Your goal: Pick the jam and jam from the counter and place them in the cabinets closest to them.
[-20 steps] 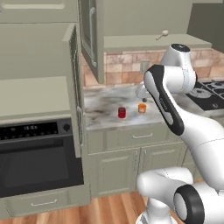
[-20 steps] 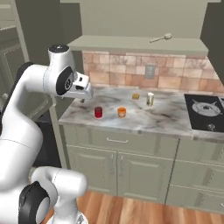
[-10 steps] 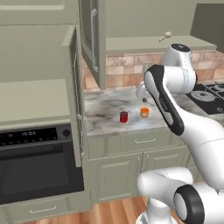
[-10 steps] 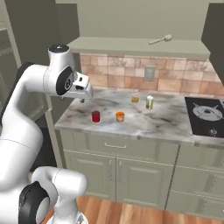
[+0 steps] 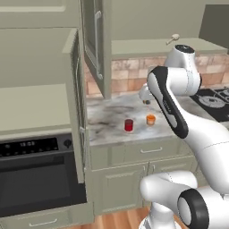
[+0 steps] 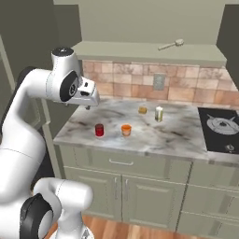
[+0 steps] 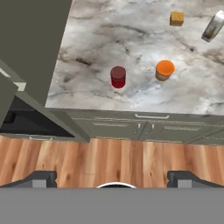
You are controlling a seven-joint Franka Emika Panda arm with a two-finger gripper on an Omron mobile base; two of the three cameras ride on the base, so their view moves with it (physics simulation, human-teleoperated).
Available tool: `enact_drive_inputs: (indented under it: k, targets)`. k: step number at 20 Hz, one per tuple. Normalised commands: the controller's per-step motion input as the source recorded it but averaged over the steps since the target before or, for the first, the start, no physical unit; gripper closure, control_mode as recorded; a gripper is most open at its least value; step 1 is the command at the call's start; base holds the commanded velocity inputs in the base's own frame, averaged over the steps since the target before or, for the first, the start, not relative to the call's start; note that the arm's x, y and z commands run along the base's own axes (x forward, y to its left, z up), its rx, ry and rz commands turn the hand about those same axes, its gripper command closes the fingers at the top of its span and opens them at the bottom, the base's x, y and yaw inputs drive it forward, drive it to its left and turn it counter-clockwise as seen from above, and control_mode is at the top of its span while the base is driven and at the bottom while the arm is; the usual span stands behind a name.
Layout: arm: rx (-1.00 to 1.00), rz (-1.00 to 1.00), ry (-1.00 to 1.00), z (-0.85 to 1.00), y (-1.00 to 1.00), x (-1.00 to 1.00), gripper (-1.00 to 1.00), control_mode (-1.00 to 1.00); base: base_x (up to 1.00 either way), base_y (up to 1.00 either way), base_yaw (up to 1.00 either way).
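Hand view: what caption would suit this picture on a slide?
Looking down past the open hand at a red jar and an orange jar on the marbled counter.

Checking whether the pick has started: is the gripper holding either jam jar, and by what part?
Nothing is held. The gripper is open and empty, above the floor in front of the counter; the red jam jar and orange jam jar stand untouched.

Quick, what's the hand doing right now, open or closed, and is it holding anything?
Hand: open, holding nothing; it hangs above the floor in front of the counter, away from the red jar and the orange jar.
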Motion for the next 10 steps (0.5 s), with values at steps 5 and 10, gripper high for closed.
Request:
enact_drive_inputs:
  k: [5, 10]
  targets:
    - [0.00, 0.00, 0.00, 0.00, 0.00, 0.00, -1.00, 1.00, 0.41, -0.09, 0.00]
    - [0.00, 0.00, 0.00, 0.00, 0.00, 0.00, -1.00, 1.00, 0.42, -0.09, 0.00]
